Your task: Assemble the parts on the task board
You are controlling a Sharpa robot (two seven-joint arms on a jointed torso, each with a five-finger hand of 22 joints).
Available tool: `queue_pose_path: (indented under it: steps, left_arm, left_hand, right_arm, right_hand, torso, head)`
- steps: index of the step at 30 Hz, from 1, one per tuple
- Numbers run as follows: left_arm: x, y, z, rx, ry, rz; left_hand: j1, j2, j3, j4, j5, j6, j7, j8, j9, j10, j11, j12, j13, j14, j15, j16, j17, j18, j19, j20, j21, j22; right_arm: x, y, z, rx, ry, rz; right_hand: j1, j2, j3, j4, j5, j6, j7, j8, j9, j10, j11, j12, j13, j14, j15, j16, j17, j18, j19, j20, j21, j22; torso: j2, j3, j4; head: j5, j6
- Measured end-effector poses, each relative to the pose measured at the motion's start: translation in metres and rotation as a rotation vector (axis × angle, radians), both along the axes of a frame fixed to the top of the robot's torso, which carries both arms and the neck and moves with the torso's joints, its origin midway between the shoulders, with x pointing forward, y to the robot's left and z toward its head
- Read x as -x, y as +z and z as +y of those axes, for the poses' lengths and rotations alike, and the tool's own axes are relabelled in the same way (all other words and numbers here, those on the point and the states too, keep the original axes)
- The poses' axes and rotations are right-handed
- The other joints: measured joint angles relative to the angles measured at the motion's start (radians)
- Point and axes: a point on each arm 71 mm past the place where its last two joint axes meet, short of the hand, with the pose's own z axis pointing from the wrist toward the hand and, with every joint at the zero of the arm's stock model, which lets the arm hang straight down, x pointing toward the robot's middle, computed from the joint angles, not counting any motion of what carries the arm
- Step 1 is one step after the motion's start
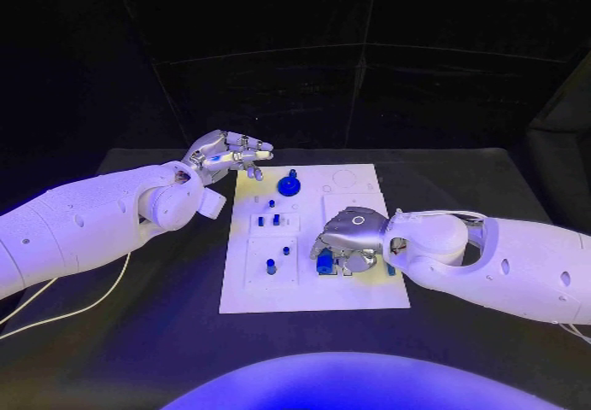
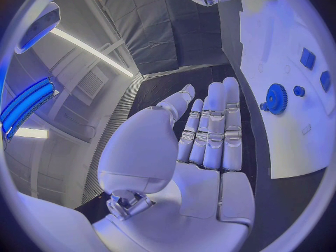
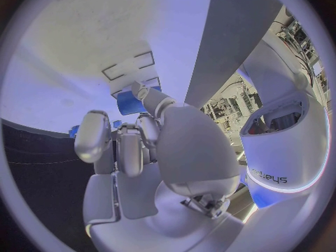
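The white task board (image 1: 370,295) lies mid-table. A blue gear (image 1: 289,184) stands near its far edge, also in the left wrist view (image 2: 276,99). Several small blue parts (image 1: 273,220) stand in slots on the board's left half. My right hand (image 1: 350,238) reaches down over the board's near right area and pinches a blue part (image 1: 325,263) between thumb and curled fingers; the right wrist view shows this blue part (image 3: 129,102) against the board (image 3: 84,50). My left hand (image 1: 229,155) hovers off the board's far left corner, fingers (image 2: 213,126) stretched out side by side, holding nothing.
Another blue piece (image 1: 390,270) shows at the board's right edge beside my right forearm. A white cable (image 1: 74,301) trails over the black table (image 1: 148,342) at the left. The left wrist view shows the board (image 2: 280,50) with small blue parts (image 2: 307,57).
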Motion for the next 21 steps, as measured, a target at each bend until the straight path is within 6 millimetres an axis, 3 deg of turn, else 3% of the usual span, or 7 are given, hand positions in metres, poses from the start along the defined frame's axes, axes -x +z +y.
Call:
queue_pose_path:
  steps: [4, 21]
  left_arm:
    - [0.0, 0.0, 0.0, 0.0, 0.0, 0.0]
    - [0.0, 0.0, 0.0, -0.001, 0.001, 0.0]
  left_hand:
    - [0.0, 0.0, 0.0, 0.0, 0.0, 0.0, 0.0, 0.0, 0.0, 0.0, 0.0, 0.0, 0.0, 0.0, 0.0, 0.0, 0.0, 0.0, 0.0, 0.0, 0.0, 0.0]
    - [0.0, 0.0, 0.0, 0.0, 0.0, 0.0, 0.0, 0.0, 0.0, 0.0, 0.0, 0.0, 0.0, 0.0, 0.0, 0.0, -0.001, 0.0, 0.0, 0.0, 0.0, -0.001]
  right_arm:
    - [0.0, 0.0, 0.0, 0.005, -0.001, 0.003]
    - [0.0, -0.001, -0.013, 0.023, -0.033, -0.003]
  right_hand:
    - [0.004, -0.004, 0.0, 0.0, 0.0, -0.041, -0.02, -0.017, -0.001, -0.001, -0.009, -0.006, -0.006, 0.0, -0.007, 0.0, 0.0, 0.0, -0.005, -0.005, 0.0, -0.002]
    - [0.006, -0.006, 0.0, 0.0, 0.0, -0.064, -0.026, -0.023, 0.002, -0.001, -0.016, -0.007, -0.01, 0.0, -0.014, 0.0, 0.0, 0.0, -0.005, -0.012, 0.0, -0.002]
  torso:
    - [0.0, -0.0001, 0.0003]
    - [0.0, 0.0006, -0.0003]
  head:
    - [0.0, -0.001]
    - [-0.004, 0.0]
